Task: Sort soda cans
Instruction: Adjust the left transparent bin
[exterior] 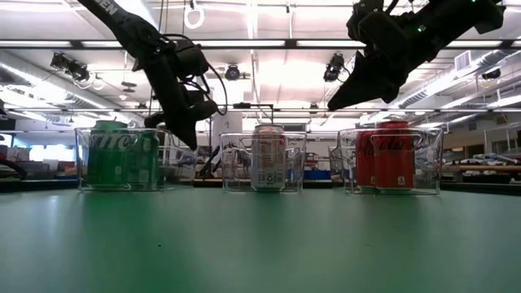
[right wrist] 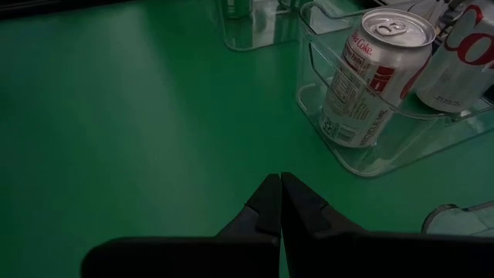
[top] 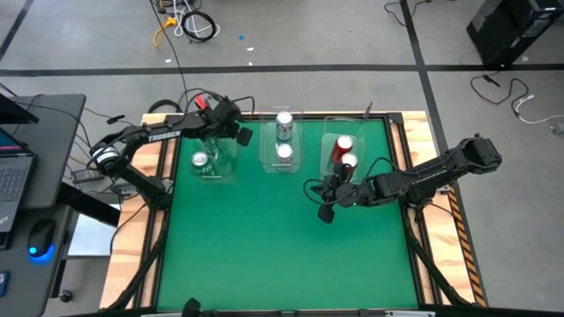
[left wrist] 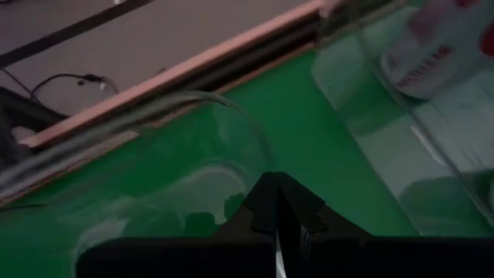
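Three clear trays stand along the table's far side. The left tray (top: 214, 158) holds the green cans (exterior: 122, 155); from above only one top (top: 201, 160) shows, my left arm covering the rest. The middle tray holds two silver cans (top: 284, 136) (right wrist: 376, 73). The right tray holds two red cans (top: 342, 153) (exterior: 385, 155). My left gripper (top: 241, 135) (left wrist: 278, 212) is shut and hangs above the table between the left and middle trays. My right gripper (top: 323, 195) (right wrist: 278, 193) is shut and hangs above the table, just near-left of the red cans' tray.
Bare green table (top: 282, 238) spreads from the trays to the near edge. Wooden borders (top: 432, 141) frame the mat. A desk with a laptop and mouse (top: 40, 238) stands off the table's left side. Cables lie on the floor beyond the far edge.
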`<state>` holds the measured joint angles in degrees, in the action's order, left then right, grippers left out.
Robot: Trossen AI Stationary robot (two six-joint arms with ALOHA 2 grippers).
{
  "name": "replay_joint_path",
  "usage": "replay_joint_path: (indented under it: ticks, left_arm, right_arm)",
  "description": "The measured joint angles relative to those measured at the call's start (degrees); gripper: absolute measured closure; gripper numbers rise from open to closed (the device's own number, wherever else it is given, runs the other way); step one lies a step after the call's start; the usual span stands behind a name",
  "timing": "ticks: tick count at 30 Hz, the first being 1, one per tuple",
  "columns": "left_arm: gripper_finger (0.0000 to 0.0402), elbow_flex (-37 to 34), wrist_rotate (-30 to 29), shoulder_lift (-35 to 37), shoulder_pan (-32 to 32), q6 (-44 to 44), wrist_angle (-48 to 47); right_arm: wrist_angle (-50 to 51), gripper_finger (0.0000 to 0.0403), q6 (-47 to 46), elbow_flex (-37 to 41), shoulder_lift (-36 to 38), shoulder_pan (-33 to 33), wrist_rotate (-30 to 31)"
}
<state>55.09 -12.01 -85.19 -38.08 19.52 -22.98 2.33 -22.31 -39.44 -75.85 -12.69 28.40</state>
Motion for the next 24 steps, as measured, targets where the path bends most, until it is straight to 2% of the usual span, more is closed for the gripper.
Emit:
replay_joint_path:
  ticks: [6, 15, 24]
  left_arm:
    - [0.0401, 0.0, -0.6, 0.0, -3.1, -1.2, 1.0]
    - [0.0401, 0.0, -0.3, -1.0, -3.8, -3.4, 7.4]
    - [0.0401, 3.5, 0.4, -5.2, -4.7, -4.2, 6.3]
  right_arm:
    - [0.0, 0.0403, 0.0, 0.0, 0.0, 0.0, 0.0]
    - [0.0, 0.0403, 0.0, 0.0, 0.0, 0.0, 0.0]
    - [0.3, 0.0403, -0.3, 0.0, 0.0, 0.0, 0.0]
